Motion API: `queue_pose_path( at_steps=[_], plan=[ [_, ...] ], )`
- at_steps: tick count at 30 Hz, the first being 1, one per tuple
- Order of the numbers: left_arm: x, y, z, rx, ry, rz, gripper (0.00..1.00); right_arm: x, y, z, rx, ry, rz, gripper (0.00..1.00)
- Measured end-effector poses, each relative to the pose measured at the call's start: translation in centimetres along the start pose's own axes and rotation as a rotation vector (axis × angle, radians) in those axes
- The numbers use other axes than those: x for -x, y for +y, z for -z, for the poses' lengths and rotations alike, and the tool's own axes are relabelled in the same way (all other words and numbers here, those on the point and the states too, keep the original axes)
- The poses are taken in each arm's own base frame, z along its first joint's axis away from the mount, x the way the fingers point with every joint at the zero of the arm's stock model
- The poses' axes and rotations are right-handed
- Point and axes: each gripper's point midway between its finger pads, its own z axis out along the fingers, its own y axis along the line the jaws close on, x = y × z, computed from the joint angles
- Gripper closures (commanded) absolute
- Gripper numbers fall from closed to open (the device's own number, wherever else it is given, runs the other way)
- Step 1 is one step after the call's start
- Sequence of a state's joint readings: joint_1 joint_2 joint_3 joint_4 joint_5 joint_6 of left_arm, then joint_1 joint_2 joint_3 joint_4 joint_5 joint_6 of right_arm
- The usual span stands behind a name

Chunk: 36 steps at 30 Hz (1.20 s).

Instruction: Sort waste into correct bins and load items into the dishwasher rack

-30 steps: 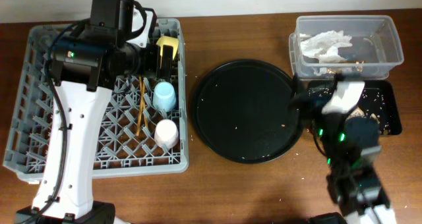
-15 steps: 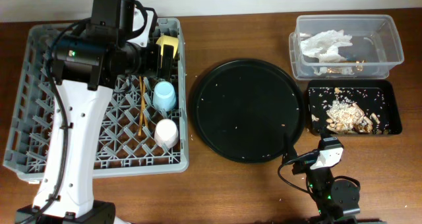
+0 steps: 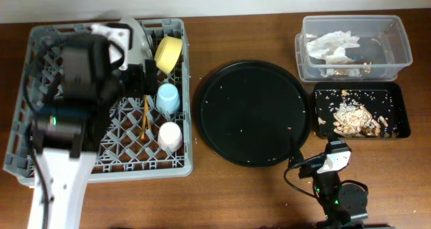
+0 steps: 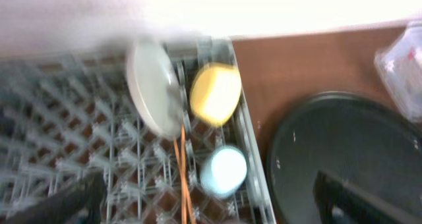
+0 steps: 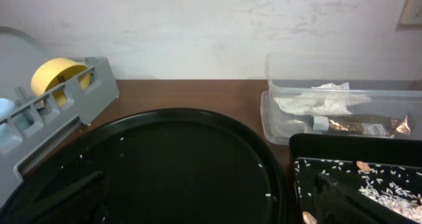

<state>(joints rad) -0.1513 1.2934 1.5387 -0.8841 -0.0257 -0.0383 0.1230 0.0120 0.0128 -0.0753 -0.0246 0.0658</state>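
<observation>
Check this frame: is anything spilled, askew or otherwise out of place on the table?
A minor spill: pale crumbs lie scattered over the large round black tray, and a few on the brown wooden table around it, outside the shallow black rectangular tray that holds the beige-brown food scraps. Nothing looks damaged.

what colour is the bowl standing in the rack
Yellow. The bowl shows most clearly in the overhead view, standing on edge in the dishwasher rack.
</observation>
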Motion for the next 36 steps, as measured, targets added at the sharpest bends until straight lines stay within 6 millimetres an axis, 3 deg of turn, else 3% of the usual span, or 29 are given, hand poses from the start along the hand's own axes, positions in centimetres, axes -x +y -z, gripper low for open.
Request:
queue_pose_path(
  at_steps=[1, 2, 3, 5, 6, 7, 9, 11, 14, 18, 36],
  plan=[
    [-1.6, 1.6, -0.1, 0.010, -0.087, 0.033, 0.00, 0.0, 0.0, 0.0, 0.000, 0.000, 0.000, 0.02],
    [-5.3, 3.4, -0.1, 0.046, -0.087, 0.067, 0.00, 0.0, 0.0, 0.0, 0.000, 0.000, 0.000, 0.02],
    [-6.7, 4.0, 0.3, 0.053, -0.153, 0.079, 0.00, 0.0, 0.0, 0.0, -0.001, 0.000, 0.002, 0.02],
    [-9.9, 4.5, 1.3, 0.071, -0.285, 0.083, 0.00, 0.1, 0.0, 0.0, 0.000, -0.003, 0.003, 0.02],
    [-12.7, 4.4, 1.3, 0.079, -0.356, 0.078, 0.00, 0.0, 0.0, 0.0, 0.000, -0.001, 0.003, 0.02],
    [-13.8, 4.5, 1.1, 0.087, -0.429, 0.073, 0.00, 0.0, 0.0, 0.0, 0.000, 0.001, 0.003, 0.02],
    [-17.3, 4.8, 0.2, 0.114, -0.538, 0.053, 0.00, 0.0, 0.0, 0.0, -0.001, -0.001, 0.006, 0.02],
    [-21.6, 5.1, -1.9, 0.135, -0.525, 0.053, 0.00, 0.0, 0.0, 0.0, 0.000, -0.001, 0.007, 0.01],
    [-23.3, 5.3, -2.2, 0.162, -0.472, 0.019, 0.00, 0.0, 0.0, 0.0, 0.000, 0.000, 0.009, 0.02],
    [-22.6, 5.3, -1.4, 0.172, -0.515, -0.015, 0.00, 0.0, 0.0, 0.0, 0.000, -0.002, 0.010, 0.02],
    [-22.6, 5.3, -1.4, 0.172, -0.515, -0.016, 0.00, 0.0, 0.0, 0.0, 0.000, -0.002, 0.010, 0.02]
  ],
)
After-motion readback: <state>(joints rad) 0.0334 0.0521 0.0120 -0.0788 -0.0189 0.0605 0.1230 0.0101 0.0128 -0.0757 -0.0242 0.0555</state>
